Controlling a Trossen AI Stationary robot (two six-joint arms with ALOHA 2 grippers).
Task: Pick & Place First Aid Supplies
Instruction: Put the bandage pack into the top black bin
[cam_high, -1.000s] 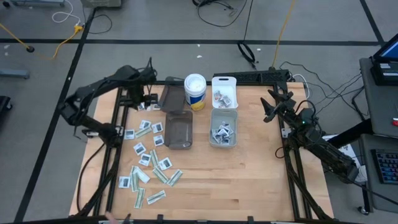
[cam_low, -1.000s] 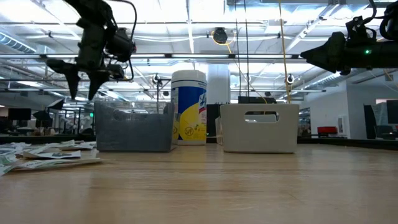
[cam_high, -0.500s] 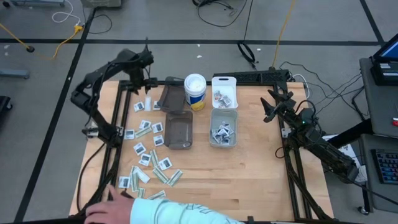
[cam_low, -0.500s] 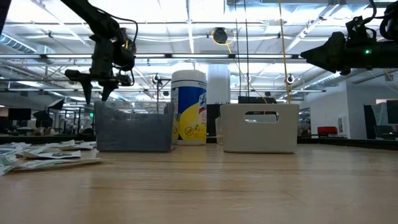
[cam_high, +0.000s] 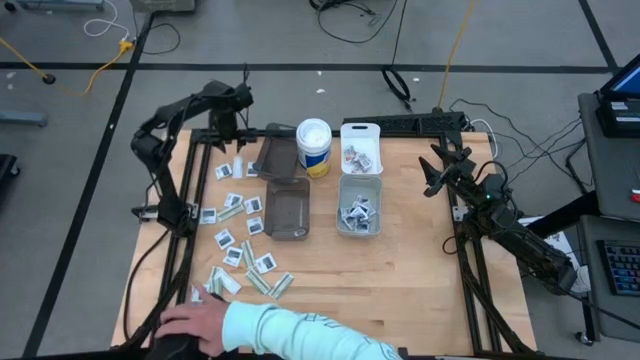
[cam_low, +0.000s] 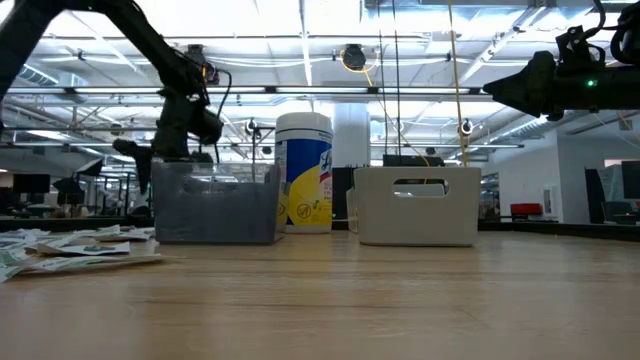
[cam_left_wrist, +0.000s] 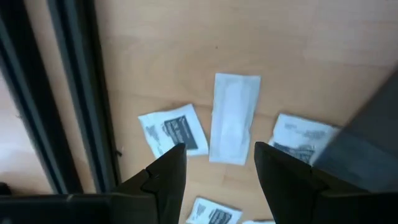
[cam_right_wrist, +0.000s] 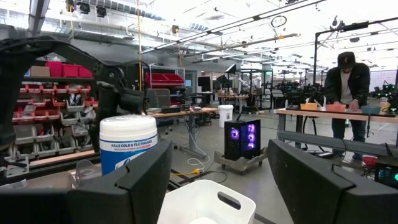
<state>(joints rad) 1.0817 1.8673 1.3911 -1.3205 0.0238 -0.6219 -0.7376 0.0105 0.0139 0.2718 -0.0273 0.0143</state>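
Note:
The first aid supplies (cam_high: 240, 240) lie flat and scattered over the table's left half: white printed squares and narrow pale strips. More of them fill the white bins (cam_high: 341, 205). My left gripper (cam_high: 230, 143) hangs open, pointing down, above the far-left packets. In the left wrist view a narrow strip (cam_left_wrist: 233, 118) and a printed square (cam_left_wrist: 174, 129) lie on the wood beyond its fingers (cam_left_wrist: 168, 171), untouched. In the low view it (cam_low: 165, 150) stands just behind the smoky bin (cam_low: 215, 205). My right gripper (cam_high: 437, 168) waits open at the far right, raised off the table.
A person's hand (cam_high: 195, 322) and pale sleeve (cam_high: 300, 335) reach in over the near-left packets. Two smoky bins (cam_high: 289, 210) and a wipes canister (cam_high: 314, 145) stand mid-table beside the white bins. The black frame rails (cam_left_wrist: 68, 93) run close to my left gripper.
My left gripper has gone toward the table's far edge and down, and now hangs behind the smoky bin over the far-left packets. Its fingers have stayed apart. A person's arm has come in from the near edge onto the near-left packets.

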